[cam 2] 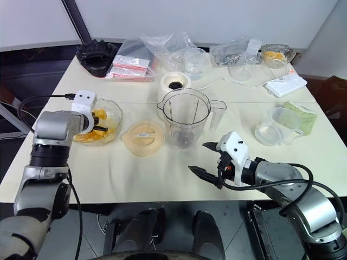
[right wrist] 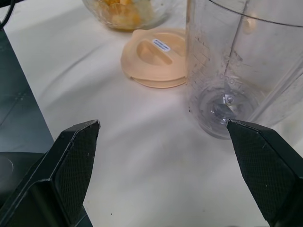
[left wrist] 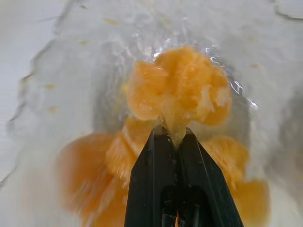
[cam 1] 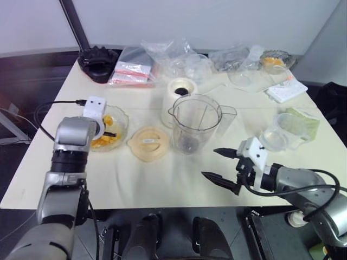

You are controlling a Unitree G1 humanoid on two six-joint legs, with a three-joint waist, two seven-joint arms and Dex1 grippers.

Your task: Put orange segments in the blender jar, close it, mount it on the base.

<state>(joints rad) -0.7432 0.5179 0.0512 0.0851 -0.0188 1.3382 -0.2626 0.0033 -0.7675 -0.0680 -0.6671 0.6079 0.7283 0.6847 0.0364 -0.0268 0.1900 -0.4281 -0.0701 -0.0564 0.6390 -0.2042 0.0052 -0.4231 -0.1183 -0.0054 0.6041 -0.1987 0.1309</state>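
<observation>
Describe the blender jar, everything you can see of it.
The blender jar is a tall pitcher of clear plastic, wider at the rim than at the foot, with a pour spout on one side and a handle on the opposite side. Faint measuring marks run up its wall, and dark blades sit at its bottom. It stands upright and open on the table, with no fruit inside. The cream lid lies flat beside it, the cream base stands just behind it, and nothing grips it.
</observation>
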